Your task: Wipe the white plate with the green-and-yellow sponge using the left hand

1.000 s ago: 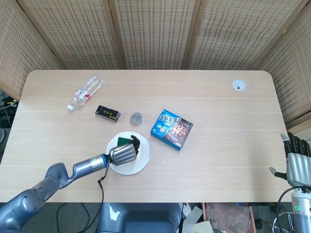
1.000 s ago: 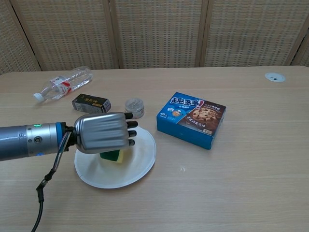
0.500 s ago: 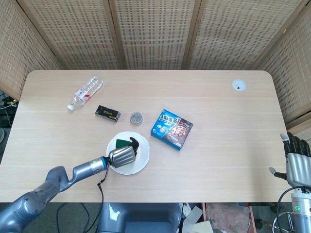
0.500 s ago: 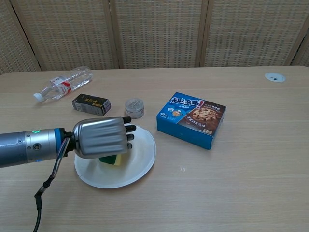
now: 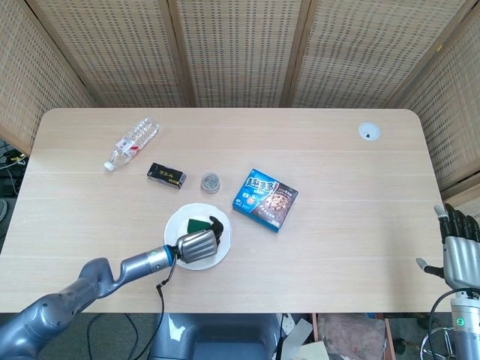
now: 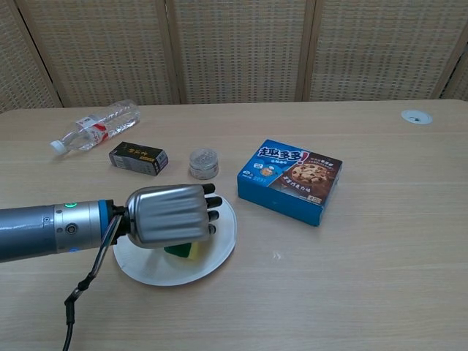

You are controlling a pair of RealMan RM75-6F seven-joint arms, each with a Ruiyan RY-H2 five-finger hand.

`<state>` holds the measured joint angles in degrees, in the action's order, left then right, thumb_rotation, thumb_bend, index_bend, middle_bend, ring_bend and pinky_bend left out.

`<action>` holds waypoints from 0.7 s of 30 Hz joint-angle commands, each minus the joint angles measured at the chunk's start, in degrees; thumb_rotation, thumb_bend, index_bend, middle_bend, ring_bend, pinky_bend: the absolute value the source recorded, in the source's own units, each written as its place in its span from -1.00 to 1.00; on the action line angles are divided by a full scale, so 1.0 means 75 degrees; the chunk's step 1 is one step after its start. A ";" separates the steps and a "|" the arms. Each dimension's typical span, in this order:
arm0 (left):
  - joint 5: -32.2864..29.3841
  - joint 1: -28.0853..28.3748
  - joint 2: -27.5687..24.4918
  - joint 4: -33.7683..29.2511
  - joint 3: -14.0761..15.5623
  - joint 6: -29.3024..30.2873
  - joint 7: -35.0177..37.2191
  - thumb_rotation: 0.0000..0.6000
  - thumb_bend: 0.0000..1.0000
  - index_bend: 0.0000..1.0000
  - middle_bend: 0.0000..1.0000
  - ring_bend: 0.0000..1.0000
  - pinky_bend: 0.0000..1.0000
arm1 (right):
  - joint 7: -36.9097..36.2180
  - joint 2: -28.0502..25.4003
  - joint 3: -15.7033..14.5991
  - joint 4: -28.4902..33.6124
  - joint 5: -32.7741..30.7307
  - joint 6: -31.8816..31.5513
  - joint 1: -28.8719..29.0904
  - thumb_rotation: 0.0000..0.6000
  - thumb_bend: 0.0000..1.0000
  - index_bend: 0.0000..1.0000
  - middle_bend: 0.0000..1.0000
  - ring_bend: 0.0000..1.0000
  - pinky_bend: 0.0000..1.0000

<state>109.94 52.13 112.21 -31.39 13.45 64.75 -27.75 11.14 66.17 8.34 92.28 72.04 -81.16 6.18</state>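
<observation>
White plate [image 6: 219, 252] sits on the worktop [image 5: 337, 195], near its front edge and left of centre. The left hand [image 6: 170, 216] lies palm-down over the plate, fingers wrapped on the green-and-yellow sponge [image 6: 183, 251], which rests against the plate surface; most of the sponge is hidden under the hand, so the grip appears closed. The right hand [image 5: 457, 247] hangs off the right worktop edge, fingers spread, holding nothing.

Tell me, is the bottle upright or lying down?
Lying down. The bottle rests on its side on the table, cap toward the left edge.
</observation>
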 commanded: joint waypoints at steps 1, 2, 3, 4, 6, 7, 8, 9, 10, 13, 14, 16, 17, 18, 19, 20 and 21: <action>0.0034 0.0002 0.0065 0.0047 0.0040 -0.0045 0.0021 1.00 -0.44 0.39 0.06 -0.36 -0.24 | -0.0021 -0.0009 0.0005 -0.0002 0.0000 -0.0008 -0.0006 1.00 -1.00 -1.00 -1.00 -1.00 -1.00; 0.0040 -0.0004 0.0088 0.0065 0.0049 -0.0047 0.0031 1.00 -0.44 0.39 0.06 -0.36 -0.24 | -0.0030 -0.0013 0.0009 -0.0002 -0.0002 -0.0011 -0.0009 1.00 -1.00 -1.00 -1.00 -1.00 -1.00; 0.0051 -0.0021 0.0129 0.0105 0.0064 -0.0042 0.0044 1.00 -0.44 0.39 0.06 -0.36 -0.24 | -0.0047 -0.0019 0.0014 -0.0005 -0.0006 -0.0013 -0.0011 1.00 -1.00 -1.00 -1.00 -1.00 -1.00; 0.0061 -0.0030 0.0152 0.0137 0.0075 -0.0037 0.0044 1.00 -0.44 0.39 0.06 -0.36 -0.24 | -0.0057 -0.0024 0.0016 -0.0008 -0.0009 -0.0012 -0.0014 1.00 -1.00 -1.00 -1.00 -1.00 -1.00; 0.0081 -0.0036 0.0164 0.0180 0.0082 0.0011 0.0038 1.00 -0.44 0.39 0.06 -0.36 -0.24 | -0.0100 -0.0039 0.0016 -0.0012 0.0001 -0.0008 -0.0019 1.00 -1.00 -1.00 -1.00 -1.00 -1.00; 0.0074 -0.0042 0.0157 0.0184 0.0058 0.0088 0.0058 1.00 -0.44 0.39 0.06 -0.36 -0.24 | -0.0109 -0.0044 0.0017 -0.0009 0.0004 -0.0010 -0.0020 1.00 -1.00 -1.00 -1.00 -1.00 -1.00; 0.0076 -0.0047 0.0148 0.0193 0.0044 0.0158 0.0074 1.00 -0.44 0.39 0.06 -0.36 -0.24 | -0.0120 -0.0048 0.0015 -0.0009 0.0010 -0.0009 -0.0022 1.00 -1.00 -1.00 -1.00 -1.00 -1.00; 0.0072 -0.0050 0.0129 0.0209 0.0015 0.0263 0.0095 1.00 -0.44 0.39 0.06 -0.36 -0.24 | -0.0124 -0.0052 0.0011 -0.0007 0.0018 -0.0009 -0.0023 1.00 -1.00 -1.00 -1.00 -1.00 -1.00; 0.0066 -0.0051 0.0109 0.0219 -0.0010 0.0337 0.0105 1.00 -0.44 0.39 0.06 -0.36 -0.24 | -0.0123 -0.0053 0.0009 0.0000 0.0026 -0.0012 -0.0023 1.00 -1.00 -1.00 -1.00 -1.00 -1.00; 0.0048 -0.0060 -0.0007 0.0171 -0.0059 0.0515 0.0139 1.00 -0.44 0.39 0.06 -0.36 -0.24 | -0.0118 -0.0059 0.0005 0.0019 0.0047 -0.0030 -0.0028 1.00 -1.00 -1.00 -1.00 -1.00 -1.00; 0.0056 -0.0063 -0.0057 0.0141 -0.0055 0.0554 0.0137 1.00 -0.44 0.39 0.06 -0.36 -0.24 | -0.0104 -0.0057 0.0003 0.0020 0.0054 -0.0041 -0.0030 1.00 -1.00 -1.00 -1.00 -1.00 -1.00; 0.0087 -0.0079 -0.0181 0.0064 -0.0020 0.0608 0.0106 1.00 -0.44 0.39 0.06 -0.36 -0.24 | -0.0096 -0.0056 -0.0001 0.0040 0.0069 -0.0055 -0.0034 1.00 -1.00 -1.00 -1.00 -1.00 -1.00; 0.0094 -0.0118 -0.0246 0.0016 0.0007 0.0613 0.0053 1.00 -0.44 0.39 0.06 -0.36 -0.24 | -0.0083 -0.0057 -0.0004 0.0044 0.0080 -0.0066 -0.0036 1.00 -1.00 -1.00 -1.00 -1.00 -1.00; 0.0095 -0.0160 -0.0285 -0.0032 0.0028 0.0609 0.0005 1.00 -0.44 0.39 0.06 -0.36 -0.24 | -0.0073 -0.0054 -0.0007 0.0045 0.0088 -0.0071 -0.0036 1.00 -1.00 -1.00 -1.00 -1.00 -1.00; 0.0105 -0.0195 -0.0316 -0.0086 0.0053 0.0609 -0.0040 1.00 -0.44 0.39 0.06 -0.36 -0.24 | -0.0062 -0.0048 -0.0009 0.0048 0.0094 -0.0073 -0.0034 1.00 -1.00 -1.00 -1.00 -1.00 -1.00; 0.0124 -0.0226 -0.0341 -0.0131 0.0082 0.0618 -0.0085 1.00 -0.44 0.39 0.06 -0.36 -0.24 | -0.0053 -0.0043 -0.0010 0.0048 0.0097 -0.0074 -0.0032 1.00 -1.00 -1.00 -1.00 -1.00 -1.00; 0.0146 -0.0246 -0.0353 -0.0157 0.0108 0.0627 -0.0117 1.00 -0.44 0.39 0.06 -0.36 -0.24 | -0.0047 -0.0041 -0.0011 0.0049 0.0097 -0.0072 -0.0031 1.00 -1.00 -1.00 -1.00 -1.00 -1.00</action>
<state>110.85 50.52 109.77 -32.31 14.03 69.36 -28.37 10.80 65.86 8.26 92.65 72.76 -81.70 5.94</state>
